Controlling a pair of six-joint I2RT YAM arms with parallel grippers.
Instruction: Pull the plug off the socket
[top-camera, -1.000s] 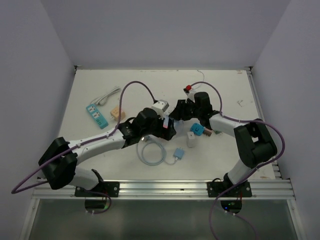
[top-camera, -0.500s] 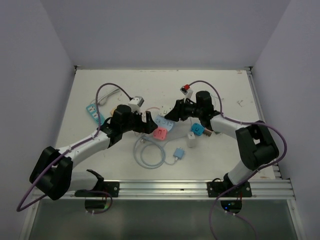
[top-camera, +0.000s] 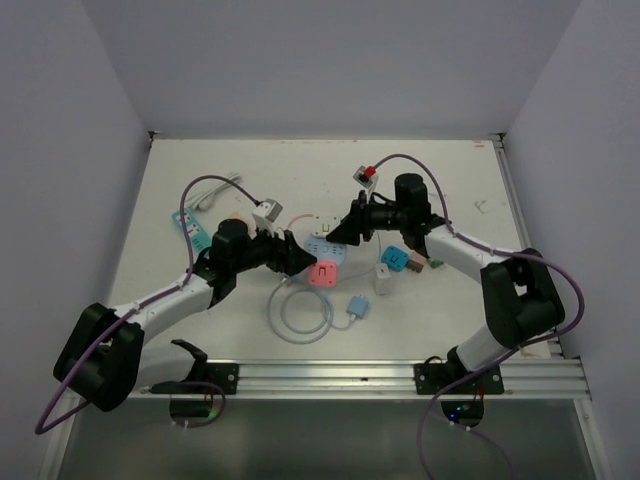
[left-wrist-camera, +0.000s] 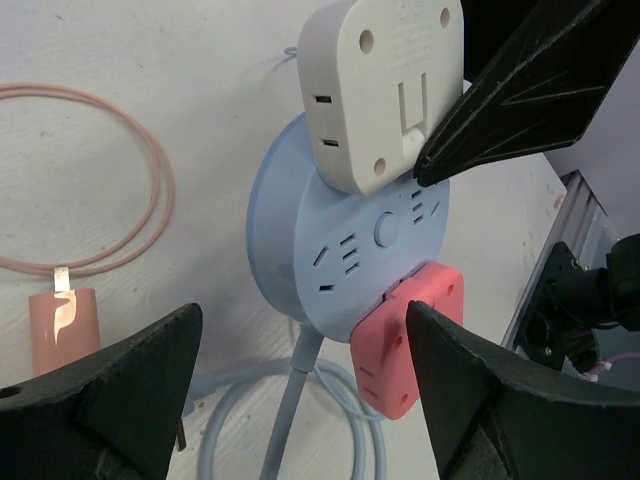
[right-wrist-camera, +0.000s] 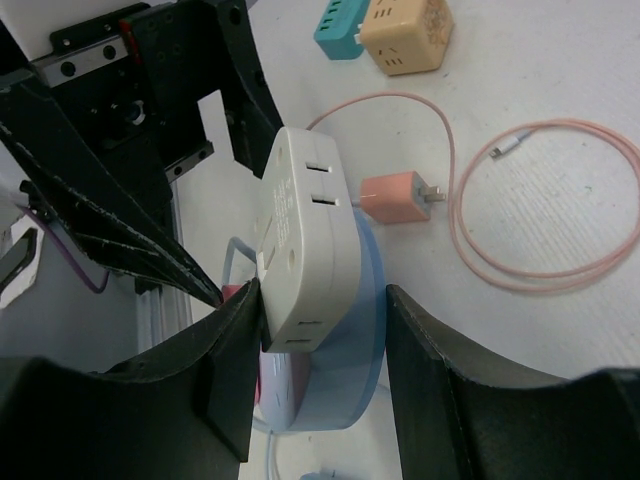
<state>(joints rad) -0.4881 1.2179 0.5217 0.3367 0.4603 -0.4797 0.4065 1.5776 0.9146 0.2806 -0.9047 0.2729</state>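
A round light-blue socket sits mid-table, tilted up off the surface. A pink plug is plugged into its lower edge and a white adaptor into its upper part. My right gripper is shut across the white adaptor and the back of the socket. My left gripper is open just short of the socket. Its right finger is close beside the pink plug and its left finger stands well clear. In the top view the left gripper sits just left of the pink plug.
The socket's pale cable coils toward the near edge, ending at a small blue charger. A blue adaptor and a white cube lie to the right. A teal power strip and a beige cube lie left. A pink charger with looped cable lies behind.
My left arm has drawn back to the left from over the socket, uncovering the pink plug, and now faces it. The right gripper has kept its hold and shifted slightly.
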